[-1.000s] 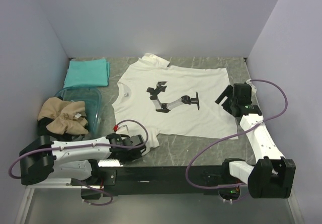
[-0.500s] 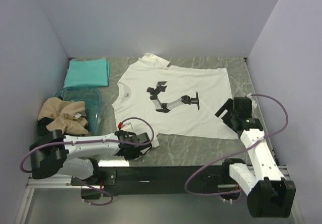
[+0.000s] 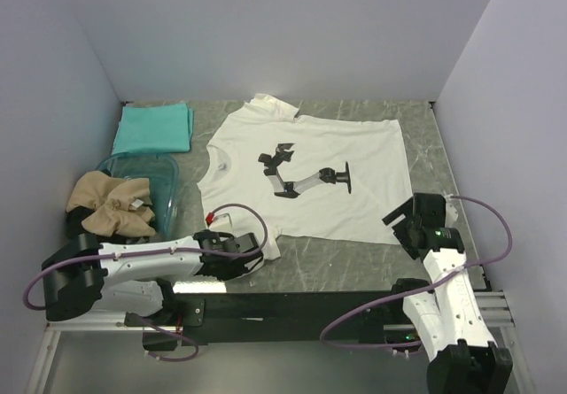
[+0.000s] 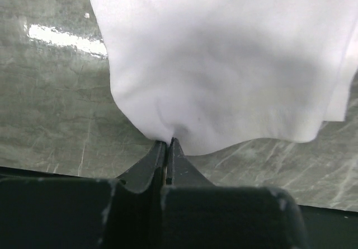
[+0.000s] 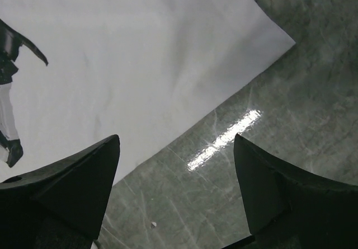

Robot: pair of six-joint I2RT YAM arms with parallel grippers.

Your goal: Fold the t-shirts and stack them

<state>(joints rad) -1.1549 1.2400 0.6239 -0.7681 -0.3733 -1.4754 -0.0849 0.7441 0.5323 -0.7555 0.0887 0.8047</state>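
Observation:
A white t-shirt (image 3: 310,173) with a black print lies spread flat on the table, collar to the left and hem to the right. My left gripper (image 3: 259,252) is shut on the edge of its near sleeve; in the left wrist view the jaws (image 4: 168,142) pinch the white cloth (image 4: 224,64). My right gripper (image 3: 403,226) hovers open over the hem's near corner. In the right wrist view the right gripper (image 5: 176,141) spans bare table just beside the shirt's edge (image 5: 128,53). A folded teal t-shirt (image 3: 155,128) lies at the back left. A tan t-shirt (image 3: 111,204) sits crumpled in the bin.
The clear blue-tinted bin (image 3: 170,181) stands at the left, next to the white shirt's collar. The grey marble table (image 3: 354,266) is walled in on the left, back and right. A black rail runs along its near edge (image 3: 292,305).
My left gripper has shut on the white shirt's near sleeve. The right arm has pulled back along the hem toward the near right corner, still open.

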